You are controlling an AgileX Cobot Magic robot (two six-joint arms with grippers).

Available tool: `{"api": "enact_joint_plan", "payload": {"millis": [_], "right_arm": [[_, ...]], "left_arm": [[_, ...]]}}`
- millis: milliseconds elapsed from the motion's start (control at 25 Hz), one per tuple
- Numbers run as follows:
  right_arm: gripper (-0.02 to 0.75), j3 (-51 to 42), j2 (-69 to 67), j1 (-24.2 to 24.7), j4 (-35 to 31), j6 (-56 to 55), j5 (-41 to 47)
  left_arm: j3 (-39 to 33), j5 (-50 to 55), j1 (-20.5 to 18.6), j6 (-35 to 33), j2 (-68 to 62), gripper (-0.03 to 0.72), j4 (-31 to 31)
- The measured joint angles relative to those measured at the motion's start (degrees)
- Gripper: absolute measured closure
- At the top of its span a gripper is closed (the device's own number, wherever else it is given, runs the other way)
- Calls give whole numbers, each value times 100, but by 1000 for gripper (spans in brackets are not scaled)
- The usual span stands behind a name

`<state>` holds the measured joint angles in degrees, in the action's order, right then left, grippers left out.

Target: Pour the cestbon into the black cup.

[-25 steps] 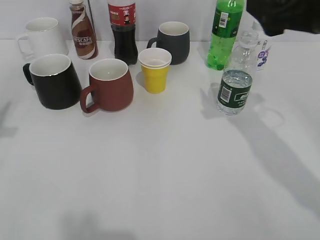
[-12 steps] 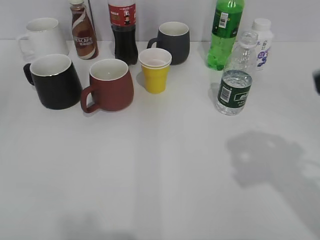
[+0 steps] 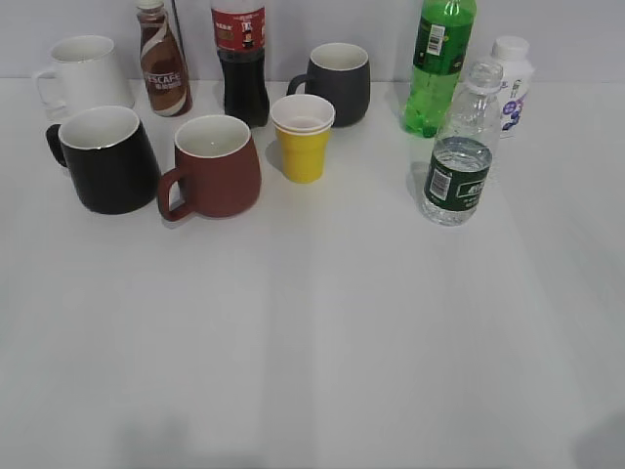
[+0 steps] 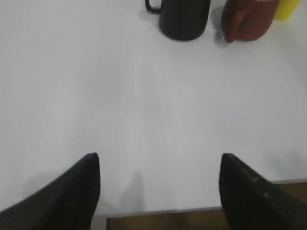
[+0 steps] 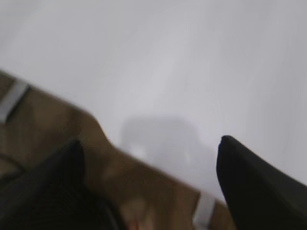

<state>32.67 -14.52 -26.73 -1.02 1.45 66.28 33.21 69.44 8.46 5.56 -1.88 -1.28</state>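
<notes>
The cestbon (image 3: 459, 156), a clear bottle with a dark green label, stands upright at the right of the table with no cap showing. The black cup (image 3: 105, 159), glossy with a white inside, stands at the left; it also shows at the top of the left wrist view (image 4: 183, 18). Neither gripper shows in the exterior view. My left gripper (image 4: 158, 160) is open and empty above the table's front edge. My right gripper (image 5: 151, 143) is open and empty over the table's edge, far from the bottle.
A reddish-brown mug (image 3: 212, 166), a yellow cup (image 3: 303, 137), a dark grey mug (image 3: 337, 82), a white mug (image 3: 83, 73), a Nescafe bottle (image 3: 162, 61), a cola bottle (image 3: 241, 59), a green soda bottle (image 3: 439, 63) and a small white bottle (image 3: 512, 83) stand along the back.
The right arm, which hung dark over the cestbon a second ago, has withdrawn out of the exterior view to the right. Its shadow has left all but the bottom right corner of the table. The bottle has not moved.
</notes>
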Motion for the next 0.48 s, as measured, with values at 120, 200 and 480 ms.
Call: {"api": "enact_joint_plan", "payload": {"millis": [120,200,480], "right_arm": [[94,-223,685,-2,8,0,-315],[102,-350,939,-7,15,-26,-516],[182,-378,1040,-7,25,-69,-624]], "left_arm": [[-44,-92,0,-65,220,104,42],[-98,-357,0,-142,191,104,72],[-306,-814,0,-257,154,104,166]]}}
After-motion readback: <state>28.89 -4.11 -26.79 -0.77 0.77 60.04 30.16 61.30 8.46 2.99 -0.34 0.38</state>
